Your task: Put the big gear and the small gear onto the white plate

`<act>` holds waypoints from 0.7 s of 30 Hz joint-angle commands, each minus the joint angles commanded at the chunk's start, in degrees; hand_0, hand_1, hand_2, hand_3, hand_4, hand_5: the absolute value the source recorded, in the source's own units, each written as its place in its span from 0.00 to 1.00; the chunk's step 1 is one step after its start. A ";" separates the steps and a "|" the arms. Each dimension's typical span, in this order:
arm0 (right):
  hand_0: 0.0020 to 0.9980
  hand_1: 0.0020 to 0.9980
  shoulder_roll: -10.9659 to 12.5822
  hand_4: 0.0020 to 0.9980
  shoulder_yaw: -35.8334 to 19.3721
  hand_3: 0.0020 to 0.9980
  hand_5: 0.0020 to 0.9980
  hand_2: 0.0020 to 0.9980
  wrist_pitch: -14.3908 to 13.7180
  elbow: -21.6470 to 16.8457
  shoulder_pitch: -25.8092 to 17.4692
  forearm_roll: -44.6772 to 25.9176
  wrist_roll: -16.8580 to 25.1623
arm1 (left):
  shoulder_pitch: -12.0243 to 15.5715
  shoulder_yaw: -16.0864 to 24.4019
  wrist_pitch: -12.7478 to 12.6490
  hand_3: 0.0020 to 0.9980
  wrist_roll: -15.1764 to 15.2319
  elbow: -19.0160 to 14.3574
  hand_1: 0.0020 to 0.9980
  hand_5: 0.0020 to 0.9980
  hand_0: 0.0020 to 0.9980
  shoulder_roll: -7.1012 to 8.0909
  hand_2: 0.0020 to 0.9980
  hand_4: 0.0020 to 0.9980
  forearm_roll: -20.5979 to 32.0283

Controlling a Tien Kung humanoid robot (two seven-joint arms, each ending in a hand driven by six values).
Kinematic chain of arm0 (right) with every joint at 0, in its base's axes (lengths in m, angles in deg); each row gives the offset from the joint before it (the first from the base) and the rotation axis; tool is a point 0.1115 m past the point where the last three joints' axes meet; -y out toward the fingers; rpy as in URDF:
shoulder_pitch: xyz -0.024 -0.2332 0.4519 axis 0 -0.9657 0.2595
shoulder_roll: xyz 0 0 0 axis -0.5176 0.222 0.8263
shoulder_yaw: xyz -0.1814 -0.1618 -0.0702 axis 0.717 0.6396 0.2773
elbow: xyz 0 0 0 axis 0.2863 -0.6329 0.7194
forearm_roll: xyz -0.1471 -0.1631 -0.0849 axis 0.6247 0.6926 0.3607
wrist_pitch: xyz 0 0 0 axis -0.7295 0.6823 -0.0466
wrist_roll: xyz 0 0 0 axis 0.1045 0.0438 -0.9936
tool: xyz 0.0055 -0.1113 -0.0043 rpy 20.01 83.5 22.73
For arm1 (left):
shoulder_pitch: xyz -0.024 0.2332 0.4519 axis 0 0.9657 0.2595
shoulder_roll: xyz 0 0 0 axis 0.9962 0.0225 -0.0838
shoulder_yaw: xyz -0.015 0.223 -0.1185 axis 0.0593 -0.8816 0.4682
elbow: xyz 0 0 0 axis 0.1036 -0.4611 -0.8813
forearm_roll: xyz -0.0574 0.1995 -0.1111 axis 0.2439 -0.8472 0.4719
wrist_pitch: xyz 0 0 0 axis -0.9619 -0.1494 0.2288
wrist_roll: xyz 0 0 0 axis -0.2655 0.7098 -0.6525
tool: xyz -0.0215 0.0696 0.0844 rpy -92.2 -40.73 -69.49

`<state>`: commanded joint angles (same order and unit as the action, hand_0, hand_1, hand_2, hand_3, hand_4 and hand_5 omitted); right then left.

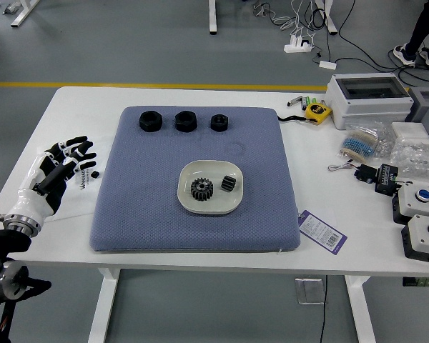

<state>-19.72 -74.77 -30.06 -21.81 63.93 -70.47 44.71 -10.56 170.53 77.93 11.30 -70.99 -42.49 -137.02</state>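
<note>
White plate: on the blue mat (164,229), landmark for the rest.
Big gear (201,189): inside the white plate (211,209), left of centre.
Small gear (229,184): inside the plate too, right of the big gear, apart from it.
Left hand (66,166): well left of the plate, fingers loosely spread, grasping nothing.
Black nuts (185,121): 3, in 1 row beyond the plate.

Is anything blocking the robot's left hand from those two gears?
Nothing visible stands between the left hand and the big gear or small gear; the black pieces sit farther back on the mat.
</note>
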 joint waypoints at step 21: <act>0.66 0.64 -0.18 0.78 -0.63 0.57 0.71 0.73 -0.17 0.05 -0.84 1.00 -0.31 | 0.84 -0.39 -3.69 0.83 2.85 0.95 0.81 0.98 0.90 0.15 0.87 0.84 5.70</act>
